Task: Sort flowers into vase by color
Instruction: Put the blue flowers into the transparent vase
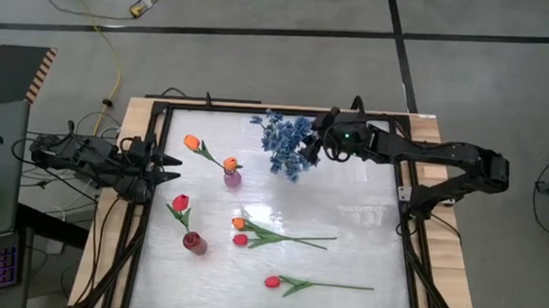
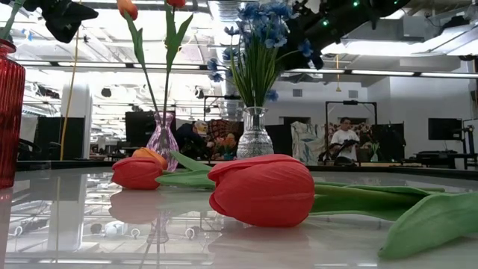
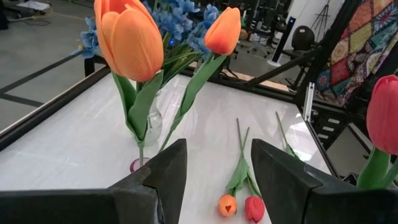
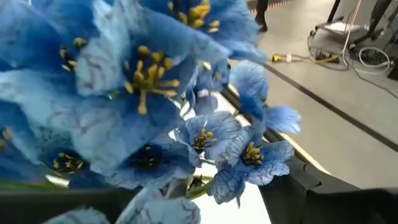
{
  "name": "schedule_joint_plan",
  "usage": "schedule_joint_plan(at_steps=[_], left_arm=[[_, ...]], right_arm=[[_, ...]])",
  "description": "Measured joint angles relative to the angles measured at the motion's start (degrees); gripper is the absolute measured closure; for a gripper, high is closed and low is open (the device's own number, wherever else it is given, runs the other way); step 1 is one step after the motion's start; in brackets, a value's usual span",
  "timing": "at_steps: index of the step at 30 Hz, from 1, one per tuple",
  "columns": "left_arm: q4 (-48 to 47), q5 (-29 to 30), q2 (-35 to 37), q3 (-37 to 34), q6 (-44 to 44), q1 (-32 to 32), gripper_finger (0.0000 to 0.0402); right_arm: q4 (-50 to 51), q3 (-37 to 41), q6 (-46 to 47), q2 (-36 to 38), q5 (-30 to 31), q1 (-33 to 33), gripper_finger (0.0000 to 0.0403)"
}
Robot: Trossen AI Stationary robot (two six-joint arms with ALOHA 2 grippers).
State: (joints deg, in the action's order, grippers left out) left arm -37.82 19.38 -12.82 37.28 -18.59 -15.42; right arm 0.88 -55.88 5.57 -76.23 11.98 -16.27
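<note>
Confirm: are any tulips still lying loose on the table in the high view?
Yes, three tulips lie flat on the white tabletop: an orange tulip and a red tulip side by side, and another red tulip nearer the front edge.

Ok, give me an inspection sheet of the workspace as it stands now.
Surface: white table, glossy, framed in black.
Job's things: blue flowers in a clear vase; two orange tulips in the pink vase; one red tulip in the red vase; three loose tulips lying flat.
Clutter: nothing seen.
Grippers: left gripper at the table's left edge, jaws open, empty; right gripper against the blue flowers, grip unclear.
Cables: yellow cable on the floor.
Surroundings: people far behind the table, low view.
</note>
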Motion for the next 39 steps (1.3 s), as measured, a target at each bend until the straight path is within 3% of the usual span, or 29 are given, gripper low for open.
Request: schedule_joint_plan(at_steps=[15, 23, 28, 32, 39], left_arm=[[0.02, 0.04, 0.00, 0.00, -0.07, 0.01, 0.0235], [0.00, 0.06, 0.00, 0.00, -0.06, 0.01, 0.0235], [0.02, 0.08, 0.00, 0.00, -0.04, 0.02, 0.0235], [0.32, 0.12, 0.00, 0.00, -0.04, 0.02, 0.0235], [10.02, 3.08, -1.89, 0.04, 3.95, 0.02, 0.0235]], right_arm=[[9.16, 0.00, 3.60, -0.02, 0.12, -3.75, 0.0202], [7.94, 0.00, 4.99, -0.02, -0.49, -3.58, 0.0202], [1.73, 0.00, 5.10, -0.02, -5.91, -3.58, 0.0202], [0.04, 0.00, 4.78, -0.02, -6.73, -3.23, 0.0202], [0.22, 0.00, 2.61, -0.02, -6.77, -2.74, 0.0202]])
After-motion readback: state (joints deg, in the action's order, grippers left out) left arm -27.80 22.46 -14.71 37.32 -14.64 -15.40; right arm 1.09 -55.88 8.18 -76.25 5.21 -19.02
